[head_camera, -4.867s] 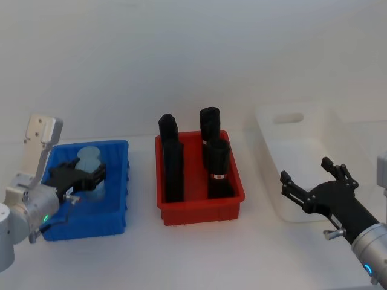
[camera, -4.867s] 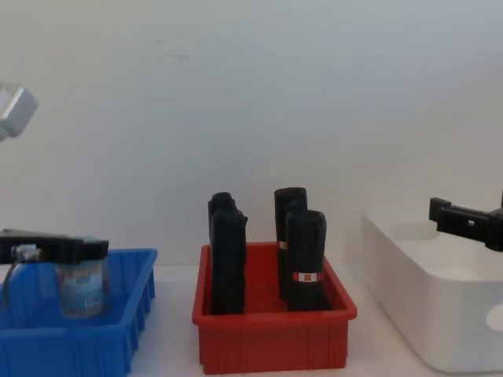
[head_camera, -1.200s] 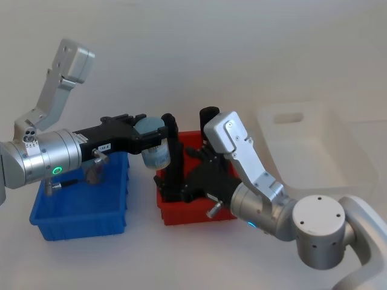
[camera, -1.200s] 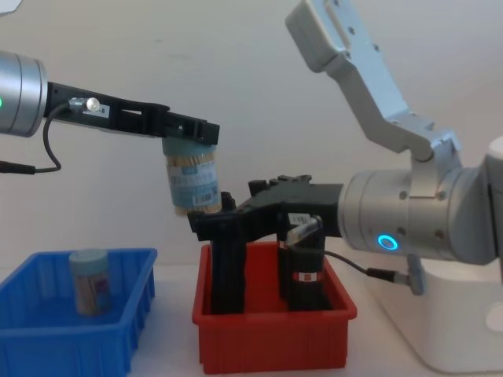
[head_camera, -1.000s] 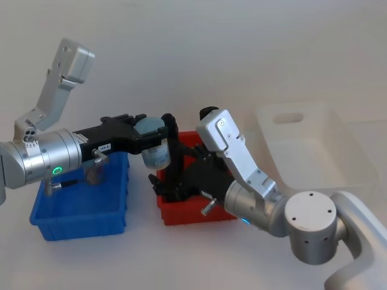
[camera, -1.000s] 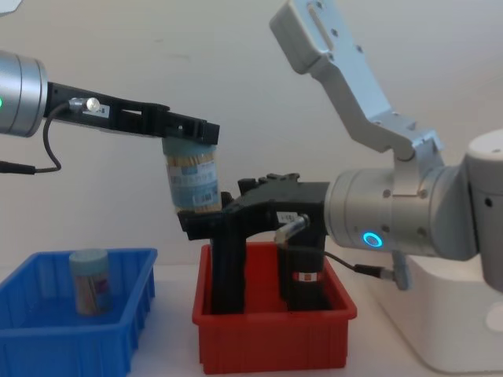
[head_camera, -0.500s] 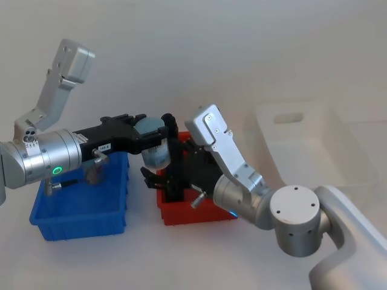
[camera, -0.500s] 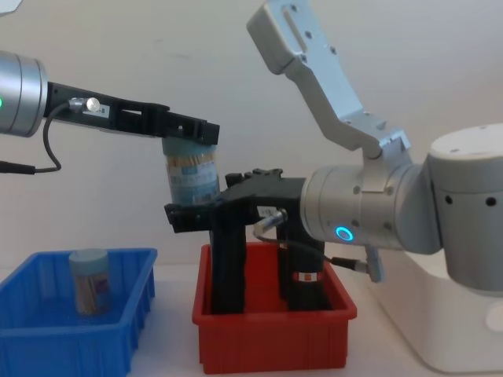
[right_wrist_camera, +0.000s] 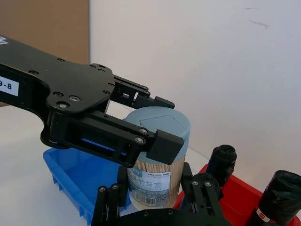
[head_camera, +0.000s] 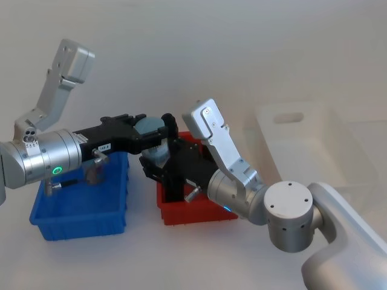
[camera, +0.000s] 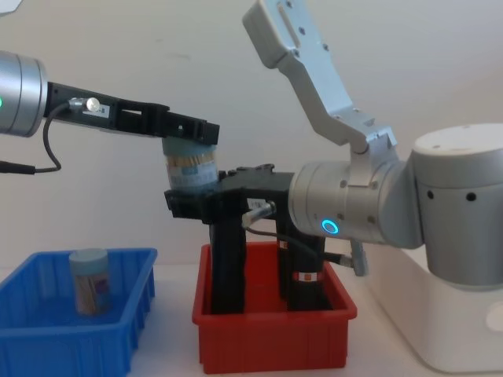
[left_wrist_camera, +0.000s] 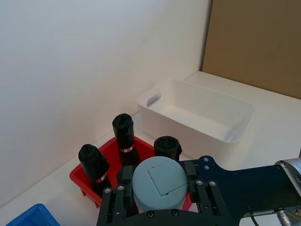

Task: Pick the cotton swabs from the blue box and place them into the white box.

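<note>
Cotton swabs [camera: 88,279], first jar: stands upright inside blue box [camera: 118,345], nearest on the left, touched by neither gripper. Shows pale lid on top, tan sticks through the clear wall.

Second jar [camera: 191,169]: hangs upright in the air, out of the blue box, just past its right end and above the left edge of red bin [camera: 271,342]. Pinched at the lid by left gripper [camera: 189,133], reaching in level from the left; closed tight on the lid, one finger on each side. Met lower down by right gripper [camera: 189,203], reaching across from the right above the red bin. Spread wide enough to straddle the labelled body of the jar, one finger [right_wrist_camera: 110,207] to each side, just beside it. Cannot tell whether touching the jar yet.

Behind and below the held jar: black bottles [camera: 226,267], upright in the red bin, partly hidden by the right gripper.

Farther right: white box [camera: 397,314], on the table beside the red bin, partly behind the right arm's grey body in the chest view. Stands taller than both coloured bins.

Farthest: plain white wall, then brown panel [left_wrist_camera: 256,42] past the white box in the left wrist view.
</note>
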{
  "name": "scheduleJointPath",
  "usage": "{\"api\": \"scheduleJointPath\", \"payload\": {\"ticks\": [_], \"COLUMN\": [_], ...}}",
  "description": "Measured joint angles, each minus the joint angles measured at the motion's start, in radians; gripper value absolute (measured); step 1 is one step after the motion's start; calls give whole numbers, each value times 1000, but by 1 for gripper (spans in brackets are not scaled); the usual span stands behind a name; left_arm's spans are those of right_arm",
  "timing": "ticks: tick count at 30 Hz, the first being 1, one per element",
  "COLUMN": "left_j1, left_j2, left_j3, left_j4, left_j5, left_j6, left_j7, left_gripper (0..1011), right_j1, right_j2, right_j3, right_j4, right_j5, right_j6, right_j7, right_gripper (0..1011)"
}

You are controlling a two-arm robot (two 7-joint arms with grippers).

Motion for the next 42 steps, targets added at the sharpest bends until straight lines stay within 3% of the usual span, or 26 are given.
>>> {"api": "scheduleJointPath", "payload": {"ticks": [3,11,18,19,25,30,42], "left_j1": [0,0,0,0,0,0,0], "left_j2": [0,0,0,0,0,0,0], "left_j3": [0,-1,0,0,0,0,0], "left_j4": [0,0,0,0,0,0,0], "left_j5": [0,0,0,0,0,0,0], "left_j6": [0,0,0,0,0,0,0], "left_j7": [0,1,0,0,0,0,0], "left_gripper": [656,656,830,890,1004,1004,1004], "right_j1": [3,7,9,9,8,5,-13], "right_j2": [-2,-4,-5,-5,-6,-7,-11], "right_j3": [0,-1,-4,-5,-7,-9,-14], "right_j4": [5,10,11,11,6,0,-23], "right_j5": [5,12,16,16,15,9,-4], "right_j6": [-1,-1,5,7,20,38,91], "right_j7": [0,0,-2,-4,-23,-50,-179], "right_gripper": [640,636,636,636,636,636,636]}}
